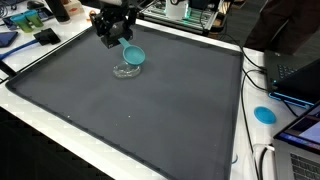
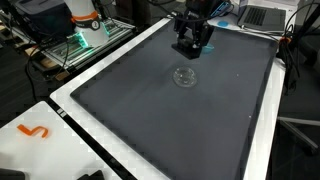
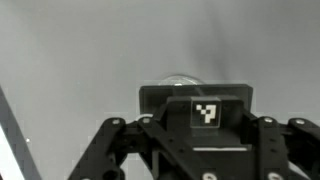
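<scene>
Wrist view: checkered marker (image 3: pixel 206 113) on tool (image 3: pixel 195 97)

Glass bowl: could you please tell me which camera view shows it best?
An exterior view shows it best: the bowl sits whole and clear of the hand. In an exterior view, a blue cup overlaps the bowl. The wrist view shows only its top edge above the hand.

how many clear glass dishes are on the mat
1. The clear glass dish sits on the dark mat, close beside the gripper and a teal cup. The gripper could hide a small one behind it.
</scene>
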Action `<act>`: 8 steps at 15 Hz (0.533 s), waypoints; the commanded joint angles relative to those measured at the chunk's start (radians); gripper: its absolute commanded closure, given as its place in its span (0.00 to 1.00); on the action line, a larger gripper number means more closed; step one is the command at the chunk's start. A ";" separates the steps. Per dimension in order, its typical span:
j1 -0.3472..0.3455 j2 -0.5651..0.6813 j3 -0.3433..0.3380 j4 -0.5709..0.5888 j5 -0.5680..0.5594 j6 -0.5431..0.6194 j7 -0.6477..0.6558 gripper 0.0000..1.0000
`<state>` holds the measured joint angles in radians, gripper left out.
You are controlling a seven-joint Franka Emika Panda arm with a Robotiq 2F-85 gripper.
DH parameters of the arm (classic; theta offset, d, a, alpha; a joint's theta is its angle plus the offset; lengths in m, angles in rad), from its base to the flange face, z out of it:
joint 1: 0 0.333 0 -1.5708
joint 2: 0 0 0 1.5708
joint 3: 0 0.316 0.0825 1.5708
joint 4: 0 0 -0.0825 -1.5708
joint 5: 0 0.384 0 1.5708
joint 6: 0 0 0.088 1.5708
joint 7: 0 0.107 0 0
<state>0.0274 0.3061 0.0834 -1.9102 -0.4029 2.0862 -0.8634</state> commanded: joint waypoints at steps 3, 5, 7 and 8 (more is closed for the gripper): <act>0.048 -0.008 0.024 -0.011 0.003 0.004 0.076 0.69; 0.064 0.001 0.031 -0.005 -0.001 0.007 0.115 0.69; 0.078 0.011 0.036 -0.001 -0.002 0.008 0.151 0.69; 0.084 0.015 0.038 -0.001 -0.004 0.012 0.171 0.69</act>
<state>0.0949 0.3111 0.1185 -1.9102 -0.4030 2.0862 -0.7495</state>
